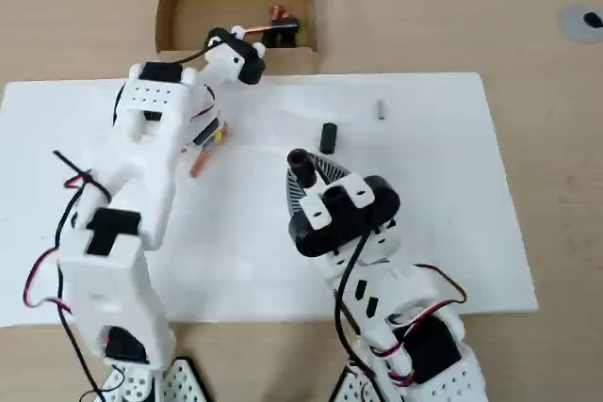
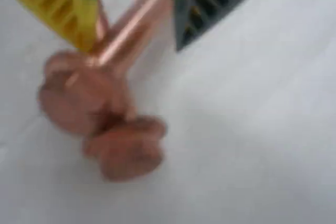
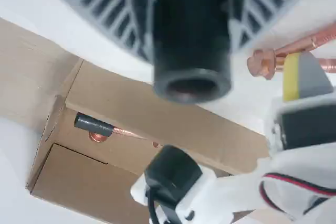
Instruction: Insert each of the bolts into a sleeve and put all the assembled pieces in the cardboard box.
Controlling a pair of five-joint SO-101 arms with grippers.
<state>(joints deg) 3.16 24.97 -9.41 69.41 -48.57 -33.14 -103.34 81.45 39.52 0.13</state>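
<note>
- So, one copper bolt (image 2: 131,30) has its shank in the open left end effector (image 2: 134,38), between the yellow and dark fingers, with its head down at the white sheet (image 1: 424,214).
- A second bolt (image 2: 126,148) lies right against that head.
- The right end effector (image 3: 191,19) has its grey fingers clamped on a black sleeve (image 3: 191,51).
- A spare sleeve (image 1: 328,136) lies on the sheet near it.
- Assembled pieces are inside the box (image 1: 226,2), past the sheet's far edge.
- The sheet covers the wooden tabletop (image 1: 556,138).
</note>
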